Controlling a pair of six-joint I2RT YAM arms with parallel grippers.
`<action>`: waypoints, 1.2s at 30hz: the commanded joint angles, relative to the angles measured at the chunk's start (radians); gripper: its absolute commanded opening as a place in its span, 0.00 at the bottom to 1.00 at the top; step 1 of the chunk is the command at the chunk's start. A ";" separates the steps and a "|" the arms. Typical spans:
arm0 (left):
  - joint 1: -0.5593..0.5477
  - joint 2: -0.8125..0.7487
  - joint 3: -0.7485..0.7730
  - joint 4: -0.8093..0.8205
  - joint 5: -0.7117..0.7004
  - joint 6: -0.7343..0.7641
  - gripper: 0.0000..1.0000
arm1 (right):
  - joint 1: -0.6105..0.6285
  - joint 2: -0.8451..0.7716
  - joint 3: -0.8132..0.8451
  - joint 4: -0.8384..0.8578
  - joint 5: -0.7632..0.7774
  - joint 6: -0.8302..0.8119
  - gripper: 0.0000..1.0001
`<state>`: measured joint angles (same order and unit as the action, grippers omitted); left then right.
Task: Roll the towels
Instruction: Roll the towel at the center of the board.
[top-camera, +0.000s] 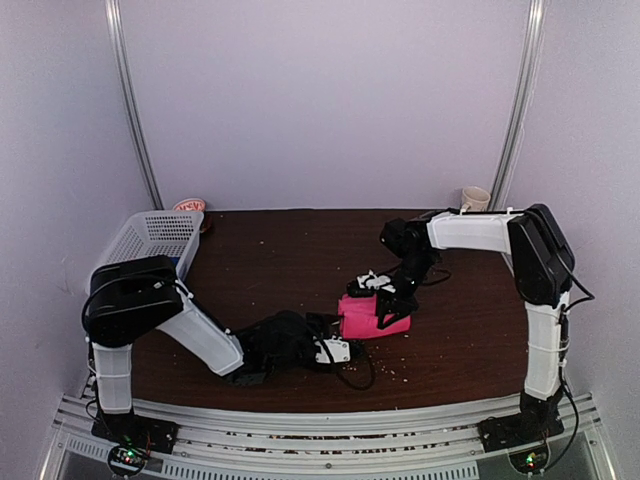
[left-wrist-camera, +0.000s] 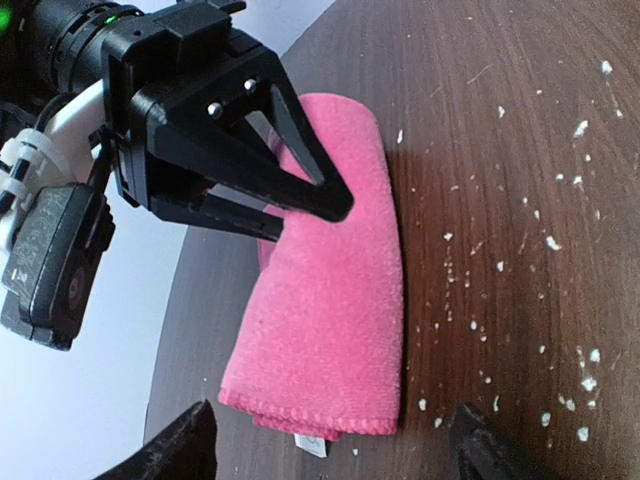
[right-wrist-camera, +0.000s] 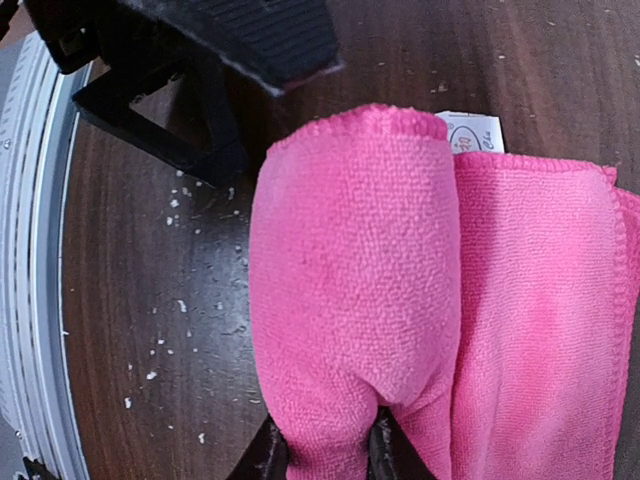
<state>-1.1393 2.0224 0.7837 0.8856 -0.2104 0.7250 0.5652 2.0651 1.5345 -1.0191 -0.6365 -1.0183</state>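
We find open room across the back of the dark brown wooden tabletop (top-camera: 290, 240), between the white plastic lattice basket (top-camera: 155, 235) at far left and the cream mug (top-camera: 476, 198) at far right. Mid-table, the right claw (top-camera: 388, 312) and left claw (top-camera: 335, 335) crowd the folded bright pink towel (top-camera: 360, 322).

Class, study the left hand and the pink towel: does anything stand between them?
Nothing visible does. The pink towel lies on the table with its near end right before the open left hand. The right hand pinches a fold of it, beyond that path.
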 joint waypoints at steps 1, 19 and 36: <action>-0.012 0.013 0.018 0.103 0.004 0.033 0.81 | 0.005 0.029 0.002 -0.138 -0.058 -0.044 0.25; -0.020 0.049 0.106 -0.091 0.079 0.018 0.72 | 0.007 0.024 -0.022 -0.132 -0.064 -0.037 0.24; -0.015 0.035 0.180 -0.362 0.143 -0.138 0.00 | 0.005 -0.072 -0.036 -0.103 -0.001 -0.063 0.49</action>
<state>-1.1538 2.0621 0.9283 0.6514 -0.1154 0.6796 0.5663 2.0678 1.5261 -1.1332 -0.6876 -1.0714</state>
